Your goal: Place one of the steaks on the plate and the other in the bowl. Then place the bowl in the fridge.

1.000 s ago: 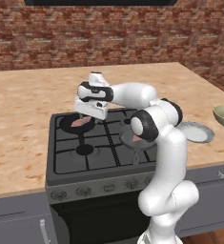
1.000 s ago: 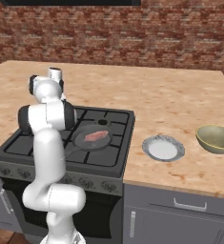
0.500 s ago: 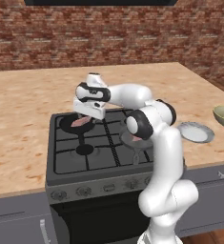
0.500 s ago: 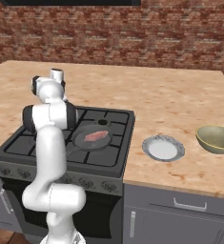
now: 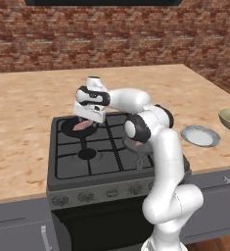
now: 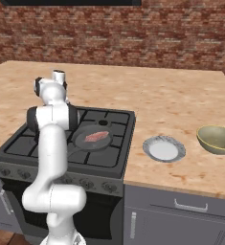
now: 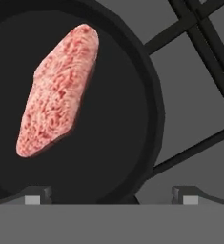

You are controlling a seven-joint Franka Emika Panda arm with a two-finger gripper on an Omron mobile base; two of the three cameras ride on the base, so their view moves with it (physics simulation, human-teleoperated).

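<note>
Pinkish-red steak (image 7: 56, 90) lying in a black skillet (image 7: 127, 119), just beyond the wide-open, empty gripper (image 7: 111, 193); stove grate (image 7: 199, 43) alongside.

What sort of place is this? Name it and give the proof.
A kitchen, rendered rather than real: a black gas stove set into a tan counter, pans holding raw steaks, a plate and a bowl alongside, and a brick wall behind.
</note>
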